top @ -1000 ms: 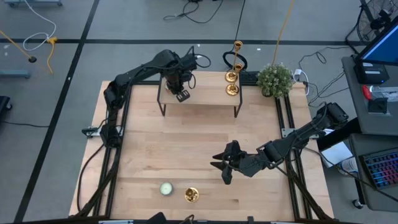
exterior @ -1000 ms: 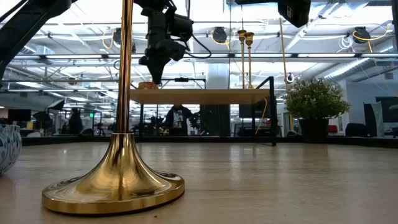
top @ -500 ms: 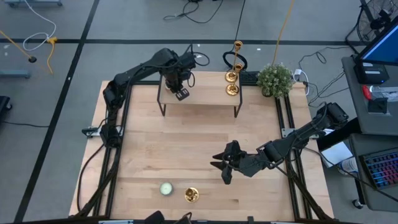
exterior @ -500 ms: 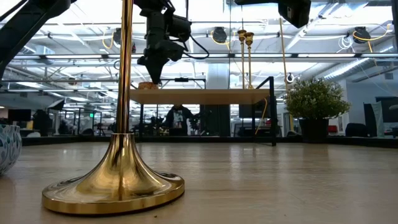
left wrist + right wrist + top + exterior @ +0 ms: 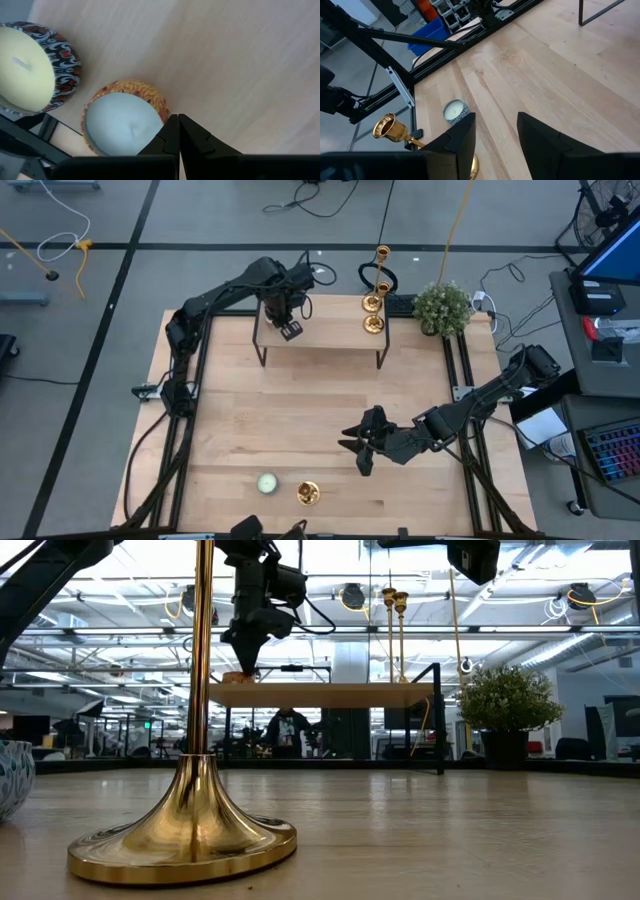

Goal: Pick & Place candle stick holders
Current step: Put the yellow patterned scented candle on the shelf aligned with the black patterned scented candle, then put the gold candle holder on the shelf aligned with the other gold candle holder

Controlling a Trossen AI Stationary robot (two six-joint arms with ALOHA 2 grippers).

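Note:
Two tall gold candlestick holders (image 5: 372, 323) stand on their bases at the right end of a raised wooden shelf (image 5: 320, 345) at the table's far side; their tops show in the low view (image 5: 395, 600). Another gold holder (image 5: 308, 493) stands near the table's front edge, large in the low view (image 5: 195, 830) and seen in the right wrist view (image 5: 395, 131). My left gripper (image 5: 178, 135) is shut and points down over the shelf's left part, beside an orange-patterned candle (image 5: 125, 122). My right gripper (image 5: 495, 135) is open and empty over the table's right middle (image 5: 362, 442). My left gripper's shut fingertips (image 5: 172, 131) stand at the rim of the orange-patterned candle (image 5: 160, 117), coming from above and pointing down. I cannot tell whether they touch it.
A dark-patterned candle with yellowish wax (image 5: 27, 67) sits on the shelf beside the orange one. A pale round candle (image 5: 266, 483) lies left of the front holder. A potted plant (image 5: 442, 308) stands at the far right corner. Black frame rails run along both table sides.

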